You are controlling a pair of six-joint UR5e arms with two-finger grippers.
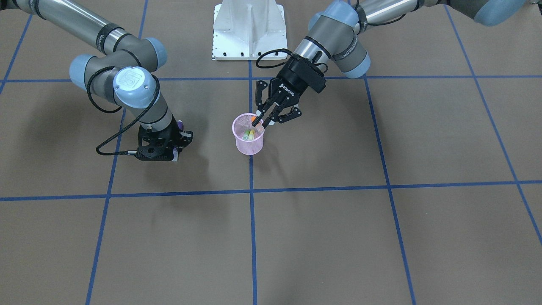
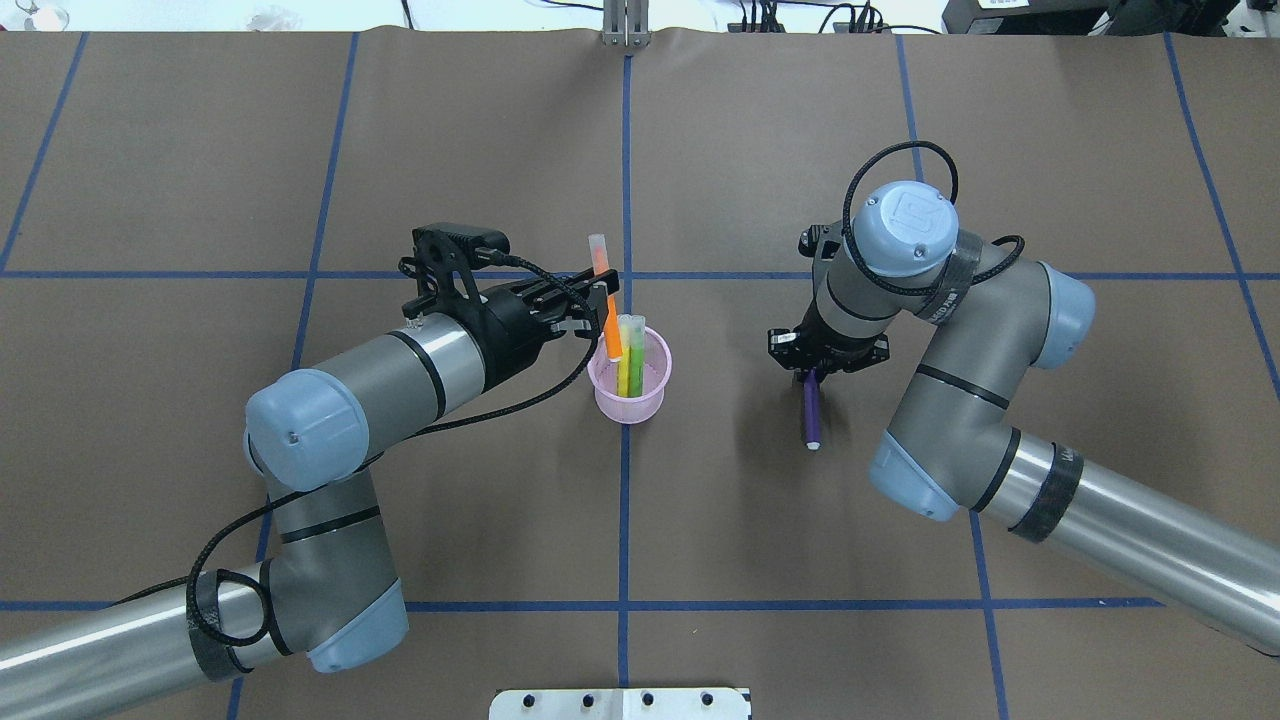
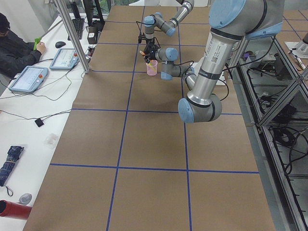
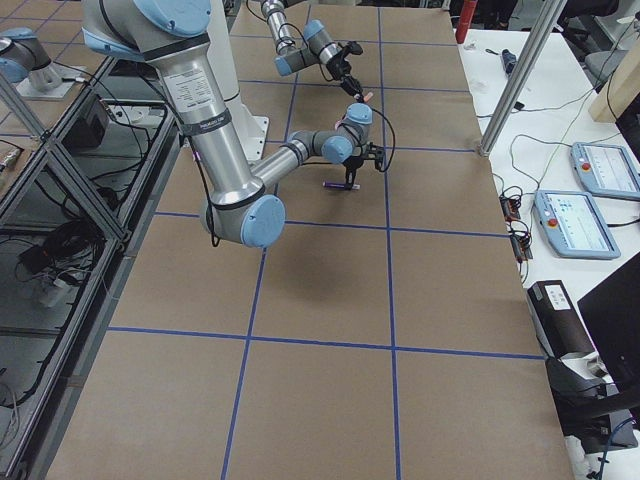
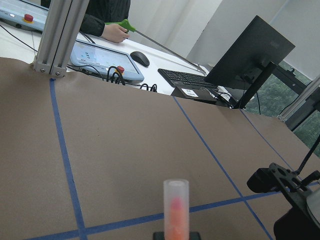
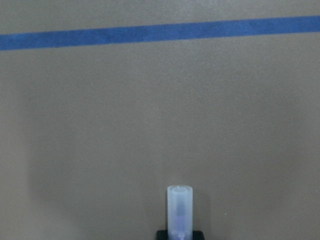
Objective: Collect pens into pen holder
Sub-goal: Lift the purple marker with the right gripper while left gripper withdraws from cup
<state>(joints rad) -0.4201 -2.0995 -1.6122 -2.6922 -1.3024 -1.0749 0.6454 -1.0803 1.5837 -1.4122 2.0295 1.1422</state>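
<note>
Gripping purple pen (image 2: 811, 415) in closed right end effector (image 2: 815, 372), low over tabletop (image 2: 700, 520), well right of pen holder (image 2: 628, 408). Pinching orange pen (image 2: 606, 310) at a slant in left end effector (image 2: 605, 300), lower tip at holder's far-left rim beside green pen (image 2: 622, 368) and yellow pen (image 2: 634, 350); probably ready for dropping straight down.

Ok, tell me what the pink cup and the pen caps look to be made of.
The pen holder looks like wire mesh, probably painted metal, matte pink: its walls are see-through with a fine grid. The cap of the orange pen in the left claw seems frosted translucent plastic: the orange tip shows through it. The purple pen's cap has the same cloudy look.
</note>
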